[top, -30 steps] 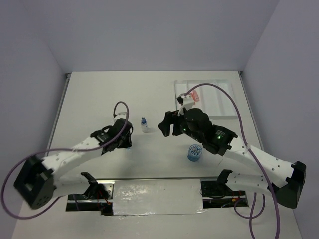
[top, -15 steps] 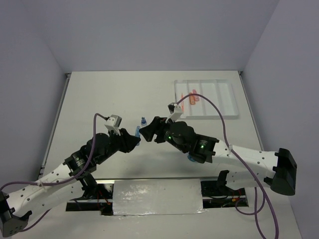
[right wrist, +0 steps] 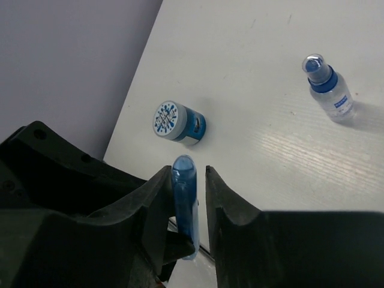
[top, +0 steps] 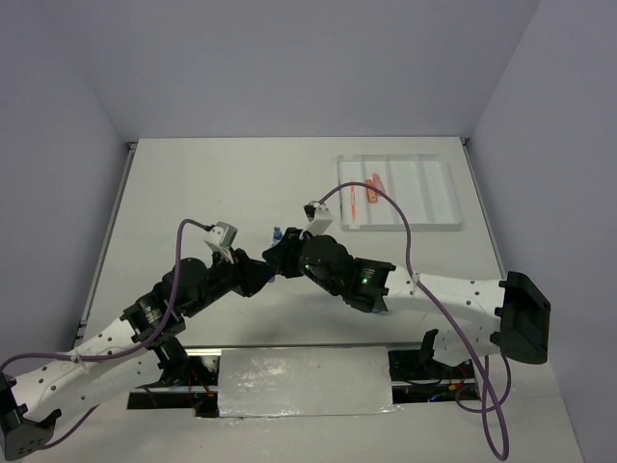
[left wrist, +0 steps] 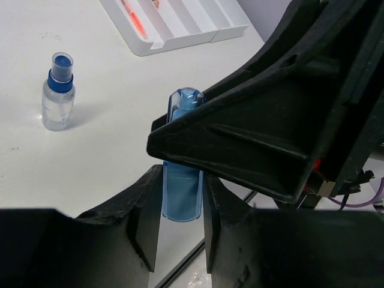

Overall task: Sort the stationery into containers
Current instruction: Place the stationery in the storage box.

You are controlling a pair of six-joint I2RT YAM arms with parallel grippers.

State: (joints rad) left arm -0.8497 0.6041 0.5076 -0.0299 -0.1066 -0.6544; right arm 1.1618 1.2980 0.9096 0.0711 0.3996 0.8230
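Left gripper (top: 262, 273) is drawn in narrow and pinches the lower part of a short blue capsule (left wrist: 182, 186). It holds the capsule upright above the white table (top: 193, 193), rounded top sticking out. Right gripper (top: 276, 258) meets it nose to nose near the middle of the table, and its 2 fingers (right wrist: 153, 204) stand close on either side of the capsule's upper half. 1 finger looks to be touching the capsule, but a thin sliver of light shows at the other, so I cannot tell whether this grip is firm.

The pose reads as a handover. The white tray (top: 453, 193), with 4 long compartments, lies at the far right on the right arm's side, well apart from the left arm. An orange pen (top: 354, 200) lies in the tray.

A small blue-capped bottle (left wrist: 58, 93) stands on the table just beyond the grippers. 1 blue roll (right wrist: 177, 123) with a patterned white top sits near the table's edge.
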